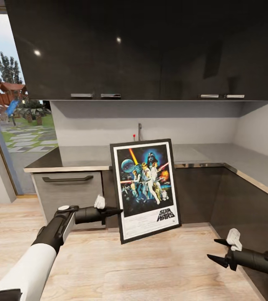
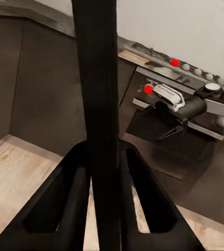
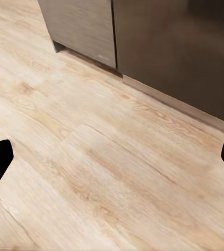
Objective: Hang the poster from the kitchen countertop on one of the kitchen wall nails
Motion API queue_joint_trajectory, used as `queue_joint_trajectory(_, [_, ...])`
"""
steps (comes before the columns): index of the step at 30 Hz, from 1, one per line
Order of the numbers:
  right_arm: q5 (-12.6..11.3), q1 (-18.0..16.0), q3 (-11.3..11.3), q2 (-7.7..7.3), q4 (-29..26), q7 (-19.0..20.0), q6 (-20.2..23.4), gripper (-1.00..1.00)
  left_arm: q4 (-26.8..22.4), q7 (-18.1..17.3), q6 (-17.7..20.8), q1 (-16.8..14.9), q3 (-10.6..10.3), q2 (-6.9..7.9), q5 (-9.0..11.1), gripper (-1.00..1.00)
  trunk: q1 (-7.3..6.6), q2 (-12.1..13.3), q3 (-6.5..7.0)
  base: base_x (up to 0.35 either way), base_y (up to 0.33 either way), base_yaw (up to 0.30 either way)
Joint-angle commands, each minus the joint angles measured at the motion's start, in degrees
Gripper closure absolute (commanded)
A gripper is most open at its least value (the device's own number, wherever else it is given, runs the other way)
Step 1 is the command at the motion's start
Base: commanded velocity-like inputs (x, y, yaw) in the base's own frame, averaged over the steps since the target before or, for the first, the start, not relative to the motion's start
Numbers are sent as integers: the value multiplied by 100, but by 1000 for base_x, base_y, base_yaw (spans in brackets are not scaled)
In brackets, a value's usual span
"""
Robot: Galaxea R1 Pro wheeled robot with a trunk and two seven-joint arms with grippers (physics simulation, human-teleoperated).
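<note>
The poster, upright and slightly tilted, hangs in front of the dark lower cabinets, its top reaching above the edge of the kitchen countertop, its left edge pinched between the closed fingers of the left gripper; in the left wrist view its black frame edge runs straight up between those fingers. The right gripper, well apart over the wooden floor, has its fingers spread with nothing between them. Dark wall cabinets with closed doors span the wall above the counter.
</note>
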Motion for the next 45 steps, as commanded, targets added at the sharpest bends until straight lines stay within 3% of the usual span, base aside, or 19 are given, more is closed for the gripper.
queue_joint_trajectory(1, [30, -31, -21, -23, -4, 111, -7, -100, 18, -170, 38, -4, 23, 25, -43, 100, 0, -4, -7, 0, 0, 0])
queue_joint_trajectory(6, [-105, -169, -6, 97, 83, 194, 133, -100, 82, -301, 52, -4, 13, -76, -37, 100, 0, -4, -7, 0, 0, 0])
queue_joint_trajectory(12, [-299, -361, -6, 267, 83, 194, 210, -100, 82, -301, 52, -4, 13, -76, -37, 100, 0, -4, -7, 0, 0, 0])
queue_joint_trajectory(25, [-299, -344, -29, 256, 81, 161, 177, -100, 81, -284, 51, -4, 19, -77, -39, 100, 0, -4, -7, 0, 0, 0])
queue_joint_trajectory(34, [-591, -403, -73, 190, -13, 452, 468, -100, 70, -718, 16, -4, 33, -123, -67, 100, 0, -4, -7, 0, 0, 0])
queue_joint_trajectory(35, [-1135, -406, -73, 178, -14, 1243, 965, -100, 70, -942, 16, -4, 33, -123, -67, 100, 0, -4, -7, 0, 0, 0])
queue_joint_trajectory(40, [-1161, -430, -74, 141, -18, 1608, 1353, -100, 71, -942, 13, -4, 30, -124, -65, 100, 0, -4, -7, 0, 0, 0])
queue_joint_trajectory(45, [-1170, -503, -68, 131, -18, 1740, 1476, -100, 70, -942, 12, -4, 26, -124, -65, 100, 0, -4, -7, 0, 0, 0])
